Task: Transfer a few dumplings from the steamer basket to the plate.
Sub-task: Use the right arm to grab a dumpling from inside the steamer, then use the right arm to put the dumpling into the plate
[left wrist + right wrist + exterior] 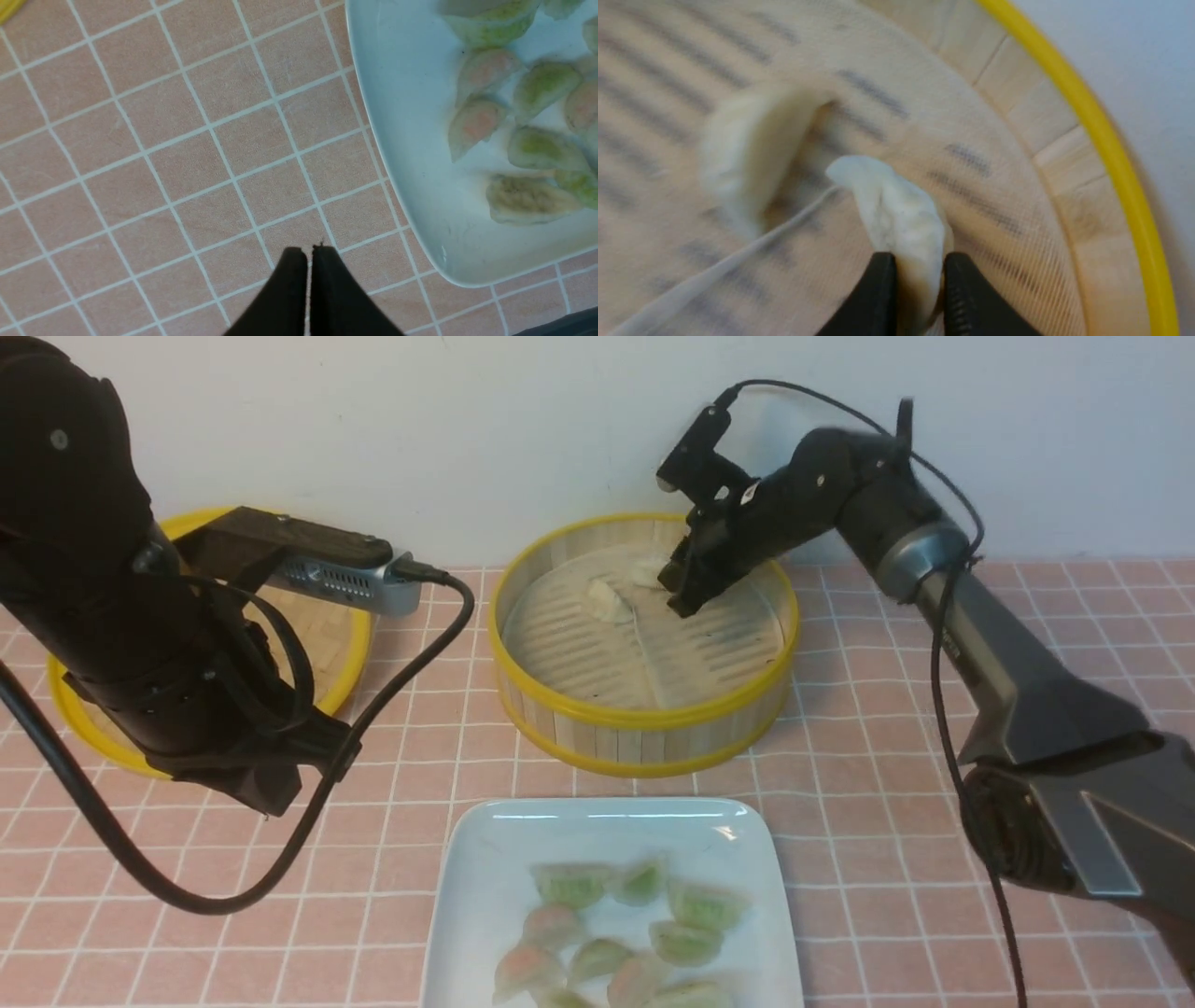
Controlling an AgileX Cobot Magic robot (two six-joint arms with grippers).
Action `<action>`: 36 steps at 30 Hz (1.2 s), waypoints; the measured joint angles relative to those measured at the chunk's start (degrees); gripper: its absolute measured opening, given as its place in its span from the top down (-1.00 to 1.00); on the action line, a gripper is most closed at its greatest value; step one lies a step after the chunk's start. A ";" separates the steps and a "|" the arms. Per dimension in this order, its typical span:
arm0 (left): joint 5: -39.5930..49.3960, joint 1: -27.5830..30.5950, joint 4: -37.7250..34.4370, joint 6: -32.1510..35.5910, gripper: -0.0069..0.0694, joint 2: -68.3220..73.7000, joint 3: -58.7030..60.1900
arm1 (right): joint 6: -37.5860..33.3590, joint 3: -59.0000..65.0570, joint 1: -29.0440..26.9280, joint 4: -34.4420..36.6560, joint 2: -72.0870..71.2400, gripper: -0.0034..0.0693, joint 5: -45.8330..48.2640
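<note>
Now: grasp step, inside the steamer basket point(644, 721).
Right gripper point(915, 275): jaws pinched on one pale dumpling point(896, 210) at about 1 o'clock on the basket floor.
Second dumpling point(609, 601): loose at 11 o'clock, just beside it.
Plate point(485, 877): at 6 o'clock from the basket, green and pink dumplings point(686, 943) on it, bare room along its far edge.
Left gripper point(308, 254): jaws together, empty, beside the plate.
Next: lift clear of the rim, swing to 6 o'clock, gentle squeeze, since soft skin could tear.

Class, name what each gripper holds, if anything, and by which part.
The right gripper pinches a pale dumpling by one end; left gripper holds nothing.
</note>
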 joint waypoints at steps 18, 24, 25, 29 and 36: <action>0.19 0.00 -1.31 4.12 0.83 0.00 -7.66 | 13.28 37.76 0.41 1.69 -39.45 0.62 3.01; 0.38 0.00 -3.63 6.82 0.83 0.00 -7.95 | 11.42 68.76 5.19 3.24 -60.56 0.62 2.75; 0.39 0.00 -4.49 7.52 0.83 0.00 -7.95 | 11.36 73.81 6.33 3.92 -63.54 0.62 2.69; -1.31 0.00 -8.52 10.53 0.83 0.00 -7.95 | 11.78 91.24 10.45 7.21 -71.09 0.62 2.55; -11.87 0.00 -16.72 12.74 0.83 3.36 -9.19 | 15.11 110.44 16.77 10.62 -72.54 0.61 -6.75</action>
